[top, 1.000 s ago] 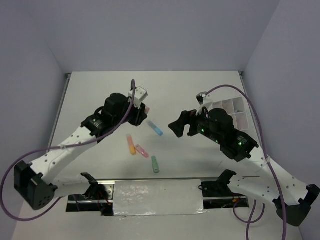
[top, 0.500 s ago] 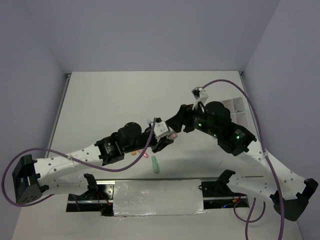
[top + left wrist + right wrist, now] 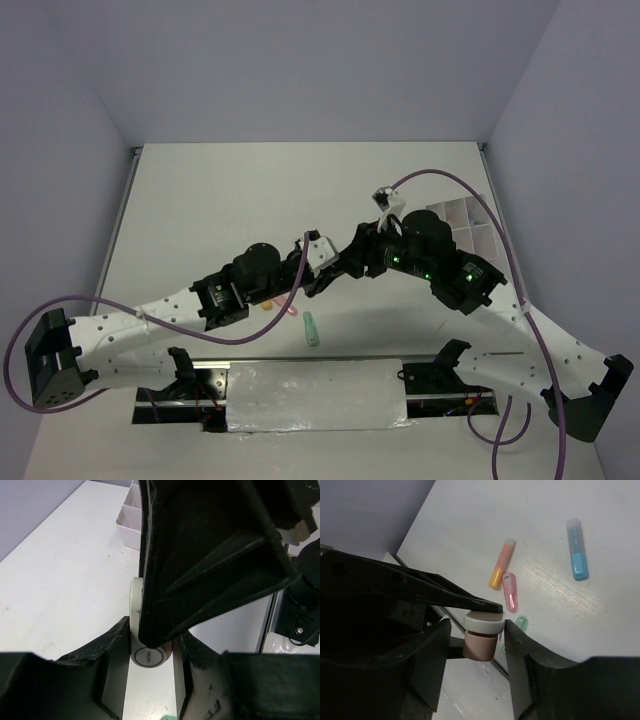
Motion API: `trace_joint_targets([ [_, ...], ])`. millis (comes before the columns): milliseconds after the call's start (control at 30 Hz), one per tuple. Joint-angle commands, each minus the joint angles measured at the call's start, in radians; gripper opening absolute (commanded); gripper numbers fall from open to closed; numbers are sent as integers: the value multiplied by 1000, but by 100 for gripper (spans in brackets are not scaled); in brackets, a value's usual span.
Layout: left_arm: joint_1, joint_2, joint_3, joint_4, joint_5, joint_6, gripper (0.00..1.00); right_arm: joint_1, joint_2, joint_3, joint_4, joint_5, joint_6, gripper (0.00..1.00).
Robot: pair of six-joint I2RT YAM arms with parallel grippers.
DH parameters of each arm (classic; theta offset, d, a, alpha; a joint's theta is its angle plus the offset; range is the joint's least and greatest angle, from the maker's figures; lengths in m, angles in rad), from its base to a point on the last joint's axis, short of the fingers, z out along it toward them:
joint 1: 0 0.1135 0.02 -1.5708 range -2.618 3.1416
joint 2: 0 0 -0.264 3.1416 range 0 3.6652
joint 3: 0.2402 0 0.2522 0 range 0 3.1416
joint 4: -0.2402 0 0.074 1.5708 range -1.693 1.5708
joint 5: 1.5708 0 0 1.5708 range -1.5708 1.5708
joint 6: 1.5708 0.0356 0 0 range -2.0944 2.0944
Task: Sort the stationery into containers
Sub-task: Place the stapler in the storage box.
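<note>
Pinkish-tan with a white cap, the cylinder [image 3: 481, 641] hung in the air above the near middle of the surface [image 3: 220, 210], caught where the two grippers met. The left gripper [image 3: 150, 632] had its jaws pressed to the cylinder's sides, grasping it, with the labelled round end facing its camera. The right gripper [image 3: 477, 626] straddled the same piece with jaws spread: one finger lay against the cap and the other stood a little off. The left arm reached low and long toward the right, and the right arm bent back leftward to meet it.

From above, the cylinder was lost under the black fingers, and its label was too small to read. The tray [image 3: 462, 212] at the far right was partly covered by the right arm. On the surface below lay an orange marker [image 3: 501, 564], a pink marker [image 3: 510, 592] just beside it, a blue marker [image 3: 577, 550] apart from them, and a green marker [image 3: 311, 329], mostly hidden in the right wrist view.
</note>
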Motion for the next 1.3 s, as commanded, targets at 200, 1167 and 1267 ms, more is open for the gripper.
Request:
trace_joint_targets([
  [200, -1, -11, 43, 77, 81, 26, 20, 10, -8, -20, 94, -1, -37, 0],
  [1167, -1, -409, 19, -826, -475, -368, 99, -499, 133, 132, -268, 838, -736, 0],
  [1267, -7, -363, 23, -852, -523, -379, 99, -538, 148, 82, -235, 821, -741, 0],
])
